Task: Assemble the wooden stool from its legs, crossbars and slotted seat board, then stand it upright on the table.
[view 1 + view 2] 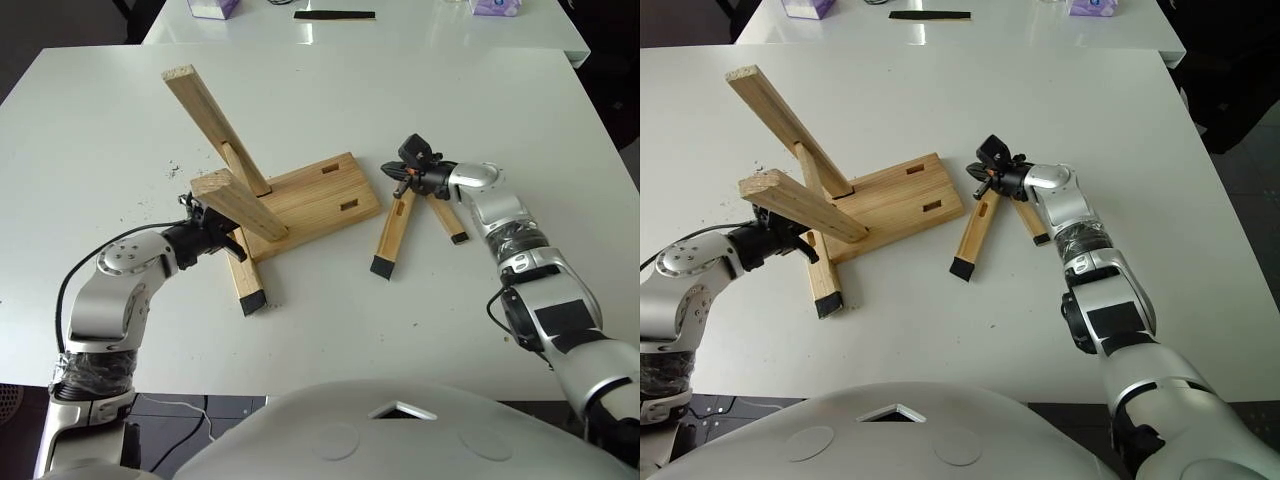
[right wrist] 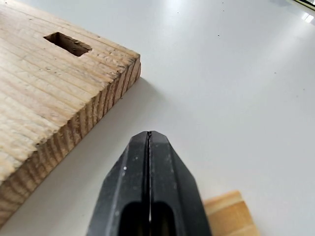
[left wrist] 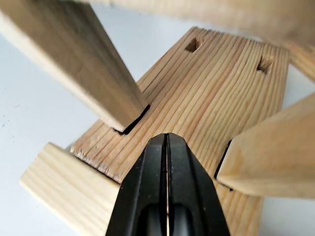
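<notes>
A loose leg [image 1: 246, 282] lies nearest on the white desk [image 1: 100, 120]. Just past it, the left hand [image 3: 166, 138] is closed tight on nothing, beside the seat board [image 1: 315, 200]. The board lies flat, and two leaning legs [image 1: 213, 118] stick up from it. By its right corner, the right hand [image 2: 149, 135] is closed and empty, over two more loose legs [image 1: 392, 235].

one seat board [image 1: 310, 200], six wooden bars [image 1: 393, 235]

A rear table [image 1: 420, 35] is lying along the top edge, carrying a black strip [image 1: 334, 15] at centre; dark specks [image 1: 172, 168] are dotting the main table [image 1: 520, 110] at left.
</notes>
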`<state>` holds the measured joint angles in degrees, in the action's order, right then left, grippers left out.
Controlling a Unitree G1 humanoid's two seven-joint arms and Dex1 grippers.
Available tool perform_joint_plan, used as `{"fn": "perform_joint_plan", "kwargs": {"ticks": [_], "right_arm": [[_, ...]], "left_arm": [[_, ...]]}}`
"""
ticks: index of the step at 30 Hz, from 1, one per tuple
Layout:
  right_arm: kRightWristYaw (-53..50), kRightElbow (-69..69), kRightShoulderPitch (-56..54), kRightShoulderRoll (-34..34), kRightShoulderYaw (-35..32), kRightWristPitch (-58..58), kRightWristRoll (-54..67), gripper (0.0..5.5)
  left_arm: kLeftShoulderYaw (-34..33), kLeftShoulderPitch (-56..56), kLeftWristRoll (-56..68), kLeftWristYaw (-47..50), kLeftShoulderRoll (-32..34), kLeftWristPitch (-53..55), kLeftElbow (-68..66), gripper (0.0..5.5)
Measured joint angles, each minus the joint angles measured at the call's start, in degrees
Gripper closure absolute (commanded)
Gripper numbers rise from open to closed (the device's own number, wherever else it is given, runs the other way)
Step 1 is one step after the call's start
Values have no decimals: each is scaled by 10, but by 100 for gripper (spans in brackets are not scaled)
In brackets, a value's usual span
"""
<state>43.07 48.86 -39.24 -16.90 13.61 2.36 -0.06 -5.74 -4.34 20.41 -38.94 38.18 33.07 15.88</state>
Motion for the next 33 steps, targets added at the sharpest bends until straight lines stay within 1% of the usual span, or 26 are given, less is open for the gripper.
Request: {"fn": "perform_joint_plan", "kwargs": {"ticks": [4,7,16,23,26,33], "right_arm": [[9,9,0,6,-4,-7,-1,549],[31,10,-1,10,-6,-8,0,549],[111,9,-17,19,-1,25,-1,549],[176,-22,-21,2,15,60,-3,549],[203,-68,-10,-12,25,85,-7,549],[266,-240,72,-61,38,167,2,549]], "left_arm": [[-1,-7,-11,-22,35,0,-3,550],[7,-2,-21,-37,49,-3,-15,550],[84,55,-50,-53,34,-40,-60,550],[98,64,-71,-62,41,-80,-89,550],[105,79,-81,-67,40,-102,-114,550],[106,110,-85,-62,19,-141,-178,550]]}}
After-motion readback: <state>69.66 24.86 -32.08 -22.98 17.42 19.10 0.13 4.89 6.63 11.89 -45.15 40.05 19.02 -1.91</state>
